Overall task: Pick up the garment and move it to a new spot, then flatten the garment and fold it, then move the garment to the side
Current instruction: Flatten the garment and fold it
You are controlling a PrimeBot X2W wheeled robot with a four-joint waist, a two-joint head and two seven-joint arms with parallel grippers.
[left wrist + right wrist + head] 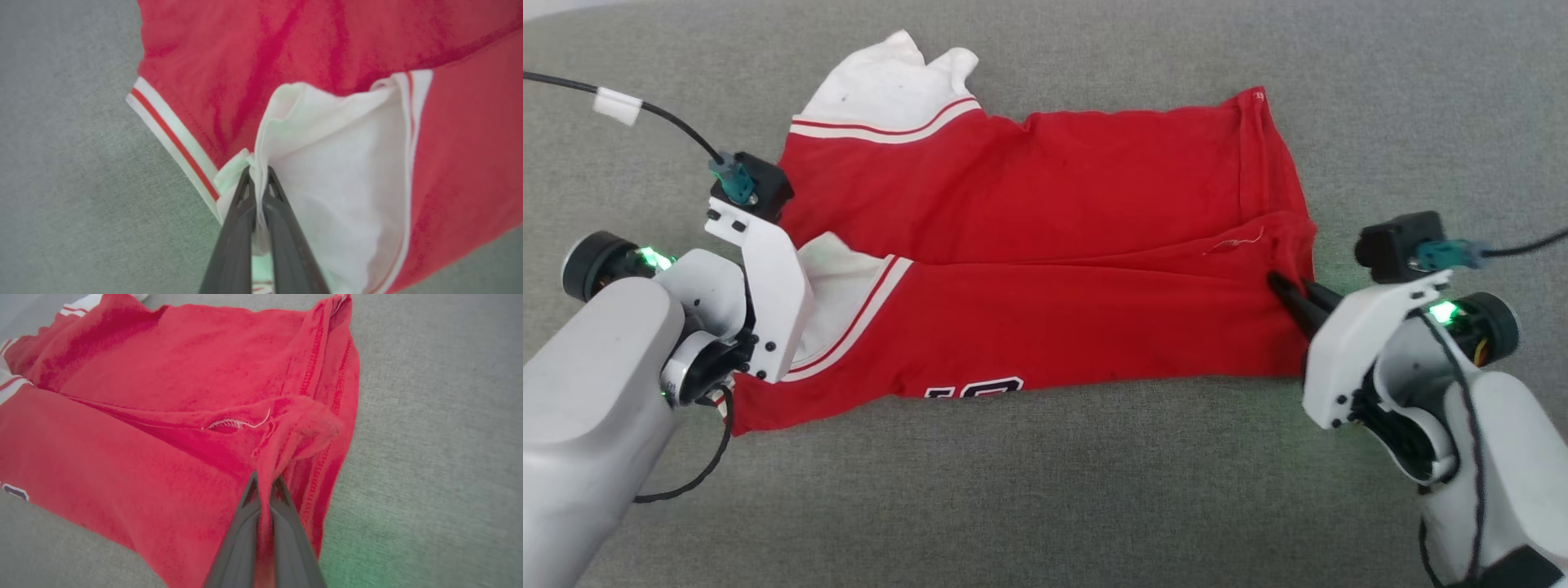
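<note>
The red garment (1045,245) lies spread across the grey surface, its near half folded over so the black lettering (976,387) peeks out at the front edge. White lining and striped hem bands show at its left end (882,90). In the left wrist view my left gripper (258,173) is shut on a fold of the garment's white lining (327,163) beside a striped hem (171,139). My right gripper (1294,286) is shut on a bunched red fold (294,433) at the garment's right edge, by the stitched waistband (318,355).
Grey fabric surface (1045,506) stretches all round the garment, with open room in front and to the right. A black cable with a white tag (617,106) runs to my left wrist camera; another cable (1527,242) leads off the right one.
</note>
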